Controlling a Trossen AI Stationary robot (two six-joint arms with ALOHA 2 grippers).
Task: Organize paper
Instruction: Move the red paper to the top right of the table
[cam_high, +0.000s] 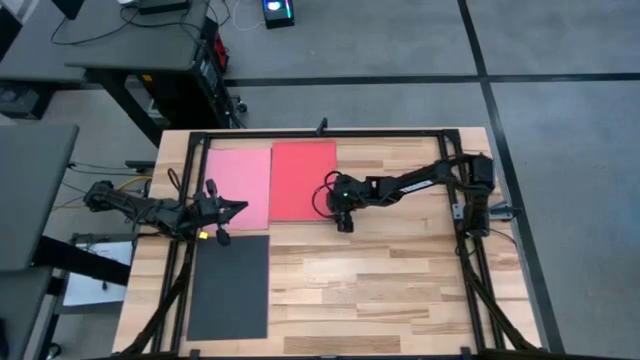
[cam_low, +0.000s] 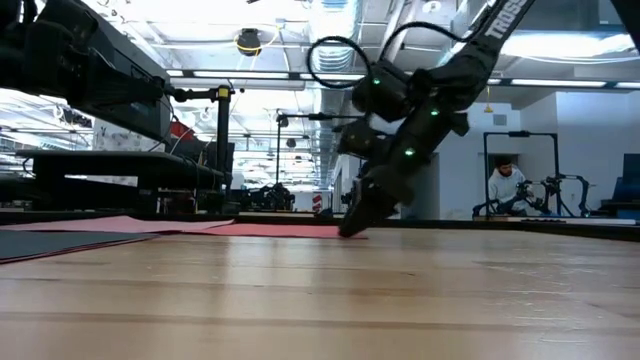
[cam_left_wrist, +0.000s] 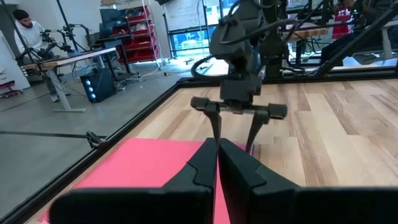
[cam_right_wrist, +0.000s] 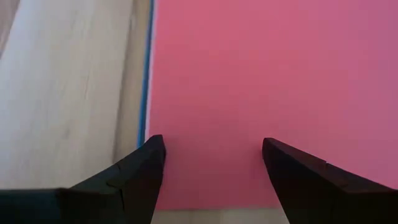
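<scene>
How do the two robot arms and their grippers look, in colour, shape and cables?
Both arms are dark, slim and jointed. The right gripper has two thin black fingers hanging from a crossbar, with looped black cable and small green lights above it. The left gripper has broad, wedge-shaped black fingers and a small yellow tag nearby.

The right arm reaches in from the table's right side, elbow bent, its wrist tipped steeply downward. The right gripper (cam_high: 344, 224) points at the tabletop with its two dark fingers (cam_right_wrist: 140, 171) spread wide apart, tips low at the surface. The left arm stretches in from the left edge, lying nearly level and well above the table. The left gripper (cam_high: 237, 208) faces toward the right arm with its fingers (cam_left_wrist: 202, 168) pressed together, nothing between them. The two grippers stand well apart.
</scene>
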